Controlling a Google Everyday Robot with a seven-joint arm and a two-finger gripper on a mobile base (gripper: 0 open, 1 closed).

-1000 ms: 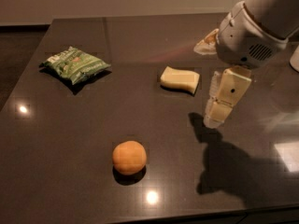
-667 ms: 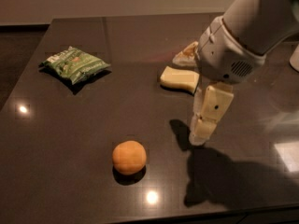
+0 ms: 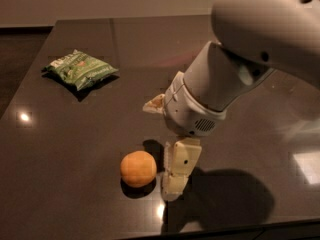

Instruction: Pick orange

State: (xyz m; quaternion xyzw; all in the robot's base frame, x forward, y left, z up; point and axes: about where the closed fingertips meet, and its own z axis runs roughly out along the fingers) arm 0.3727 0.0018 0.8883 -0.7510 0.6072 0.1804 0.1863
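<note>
The orange (image 3: 138, 168) is a small round fruit resting on the dark table (image 3: 75, 134) near its front edge. My gripper (image 3: 161, 150) hangs just right of the orange, at the end of the large white arm (image 3: 250, 49). One cream finger (image 3: 178, 170) points down with its tip close to the tabletop beside the orange, a small gap between them. The other finger (image 3: 154, 104) is spread up and to the left, above the fruit. The gripper is open and holds nothing.
A green snack bag (image 3: 80, 69) lies at the back left of the table. The arm covers the middle right of the table. The table's front edge runs just below the orange.
The arm has swung down and to the left, from beside the pale yellow block to right beside the orange. The arm now hides the block. The orange and bag have not moved.
</note>
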